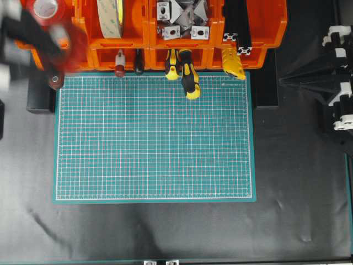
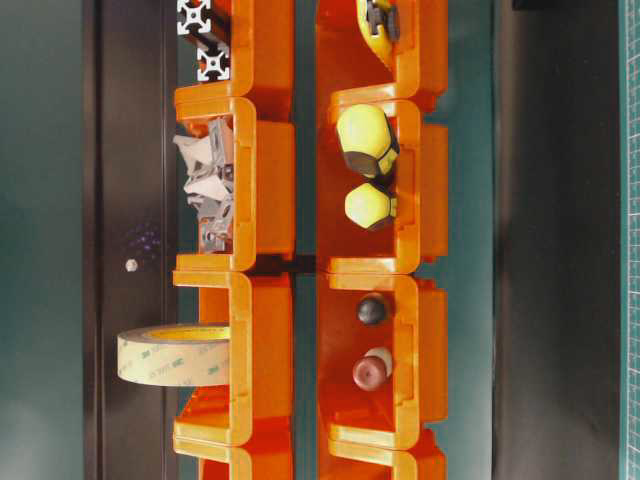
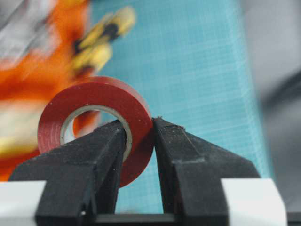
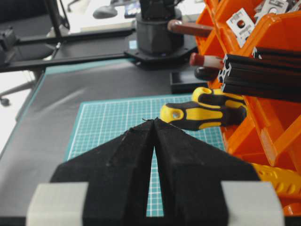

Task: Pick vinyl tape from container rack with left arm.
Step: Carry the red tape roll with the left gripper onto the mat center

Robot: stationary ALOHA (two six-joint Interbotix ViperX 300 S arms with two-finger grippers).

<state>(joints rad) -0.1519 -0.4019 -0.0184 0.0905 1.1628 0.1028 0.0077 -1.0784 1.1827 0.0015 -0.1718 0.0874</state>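
Note:
The red vinyl tape [image 3: 94, 92] with its white inner core stands upright in my left gripper [image 3: 141, 123]. One finger goes through the core and the other presses the outer face, so the jaws are shut on the roll's wall. In the overhead view the left arm is motion-blurred at the top left, holding the tape [image 1: 45, 9] over the left end of the orange container rack [image 1: 265, 22]. The left gripper [image 1: 48, 21] is blurred there. My right gripper [image 4: 154, 120] is shut and empty, off the mat's right side [image 1: 282, 80]. The rack also shows in the table-level view [image 2: 265, 180].
A cream tape roll [image 1: 110, 19] sits in an upper bin, also seen at table level [image 2: 175, 355]. Yellow-black screwdrivers [image 1: 187, 74], a red-handled tool [image 1: 119, 63], metal brackets [image 1: 182, 19] and black profiles [image 1: 237, 27] fill other bins. A green cutting mat [image 1: 154, 138] lies in front.

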